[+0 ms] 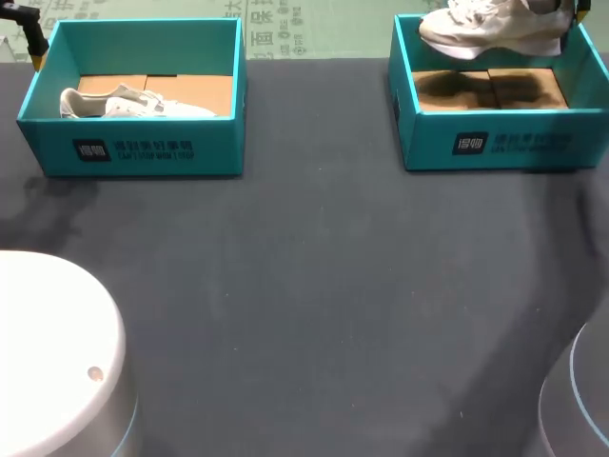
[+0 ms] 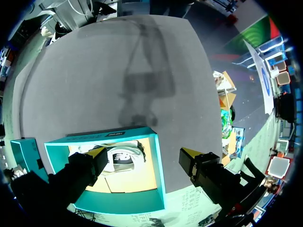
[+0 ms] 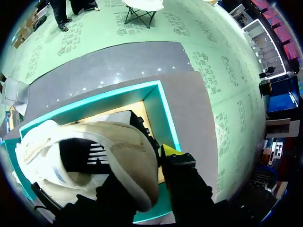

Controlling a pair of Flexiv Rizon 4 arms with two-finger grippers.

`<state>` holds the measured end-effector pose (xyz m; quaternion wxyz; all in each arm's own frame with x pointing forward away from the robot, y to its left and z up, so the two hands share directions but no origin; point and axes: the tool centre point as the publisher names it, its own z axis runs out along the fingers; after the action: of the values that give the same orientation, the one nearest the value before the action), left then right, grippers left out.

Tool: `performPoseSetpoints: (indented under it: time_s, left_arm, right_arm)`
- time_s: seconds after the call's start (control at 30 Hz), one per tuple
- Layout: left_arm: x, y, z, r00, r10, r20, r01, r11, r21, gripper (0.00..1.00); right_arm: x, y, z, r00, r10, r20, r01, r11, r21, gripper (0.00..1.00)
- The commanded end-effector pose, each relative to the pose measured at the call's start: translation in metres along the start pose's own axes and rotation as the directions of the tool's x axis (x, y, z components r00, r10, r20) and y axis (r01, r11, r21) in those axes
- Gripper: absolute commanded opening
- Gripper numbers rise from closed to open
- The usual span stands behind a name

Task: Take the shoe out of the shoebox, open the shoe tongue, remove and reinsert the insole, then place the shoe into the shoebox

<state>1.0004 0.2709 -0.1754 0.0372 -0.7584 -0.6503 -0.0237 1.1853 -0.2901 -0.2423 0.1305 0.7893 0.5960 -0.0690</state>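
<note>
Your right gripper (image 3: 142, 176) is clamped on the shoe (image 1: 490, 30), holding it above the right shoebox (image 1: 419, 143) at the desk's (image 1: 314, 286) far right corner. The shoe is off-white with a thick pale sole and a dark opening. The teal box front carries a dark label (image 1: 469, 144) with dark print beside it. Your left gripper (image 2: 143, 158), fingers spread wide, hovers over the left shoebox (image 1: 219, 152) at the far left corner, where a second shoe (image 1: 133, 103) lies.

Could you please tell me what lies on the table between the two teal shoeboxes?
Nothing does. In the head view the stretch of dark table between the left shoebox and the right shoebox is bare.
</note>
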Motion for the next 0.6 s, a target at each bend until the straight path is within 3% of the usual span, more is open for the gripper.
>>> performPoseSetpoints:
  time_s: [0.03, 0.3, 0.6]
  left_arm:
    - [0.0, -0.001, 0.0, 1.0, 0.001, -0.003, -0.001, 1.0, -0.002, 1.0]
    - [0.0, -0.001, 0.0, 1.0, 0.001, -0.003, -0.001, 1.0, -0.002, 1.0]
    - [0.0, -0.001, 0.0, 1.0, 0.001, -0.003, -0.001, 1.0, -0.002, 1.0]
  right_arm:
    - [-0.002, -0.034, -0.057, 1.0, -0.009, 0.001, 0.009, 0.997, -0.078, 0.0]
    - [0.014, -0.058, -0.096, 0.998, -0.056, 0.026, 0.059, 0.992, -0.11, 0.0]
    - [0.04, -0.101, -0.126, 0.998, -0.035, 0.058, 0.041, 0.993, -0.114, 0.0]
